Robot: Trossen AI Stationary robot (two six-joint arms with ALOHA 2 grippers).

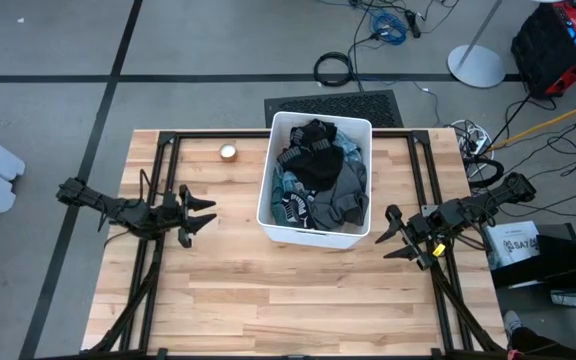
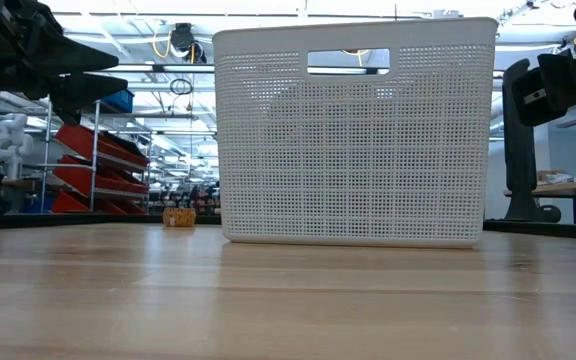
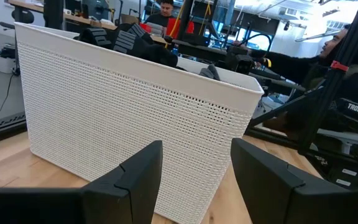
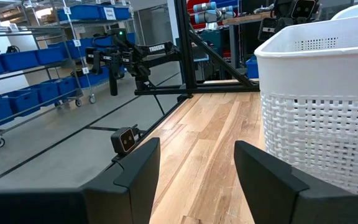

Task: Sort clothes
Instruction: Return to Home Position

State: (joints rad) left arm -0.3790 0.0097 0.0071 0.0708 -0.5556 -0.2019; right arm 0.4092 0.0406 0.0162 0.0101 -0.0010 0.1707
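The clothes (image 1: 318, 175) lie piled in a white perforated bin (image 1: 362, 128) at the table's middle: black, dark grey and teal-striped pieces; their tops (image 3: 126, 37) show over the bin's rim. My left gripper (image 1: 204, 213) hovers open to the bin's left, pointing at it. My right gripper (image 1: 393, 236) hovers open to the bin's right, near its front corner. Neither touches anything.
A small round candle or cup lies on the table at the far left of the bin. Bare wooden tabletop (image 1: 288, 300) stretches in front of the bin. Black frame rails (image 1: 158, 160) run along the table's sides. People sit beyond the table in the left wrist view.
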